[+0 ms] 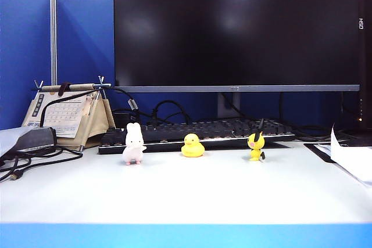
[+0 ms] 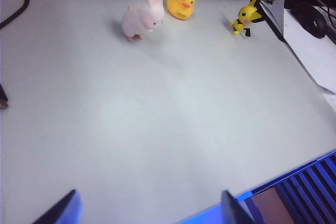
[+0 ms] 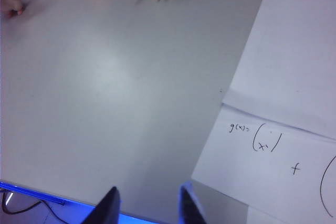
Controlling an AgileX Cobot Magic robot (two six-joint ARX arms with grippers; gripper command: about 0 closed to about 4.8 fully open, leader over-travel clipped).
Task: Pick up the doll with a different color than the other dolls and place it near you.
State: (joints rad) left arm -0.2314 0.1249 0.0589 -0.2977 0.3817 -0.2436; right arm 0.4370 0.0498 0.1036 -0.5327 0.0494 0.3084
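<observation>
I read handwriting on the white paper sheet (image 3: 283, 129) beside my right arm: "g(x)=" followed by a bracketed expression, then a small cross-like mark. The monitor (image 1: 238, 27) bezel carries a vertical mark, too small to read. The desk calendar (image 1: 61, 111) print is illegible.

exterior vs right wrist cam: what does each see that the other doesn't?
Exterior only: the monitor, desk calendar, and the whole pink-white rabbit doll at the left end of the row. Neither end effector shows here.

Right wrist only: the right end effector, fingertips apart and empty, over the table's near edge, plus handwriting on the paper.

Shared: the white table, yellow duck and yellow eared figurine, both cut off at the frame edge in the wrist view. The rabbit is only a sliver there.
</observation>
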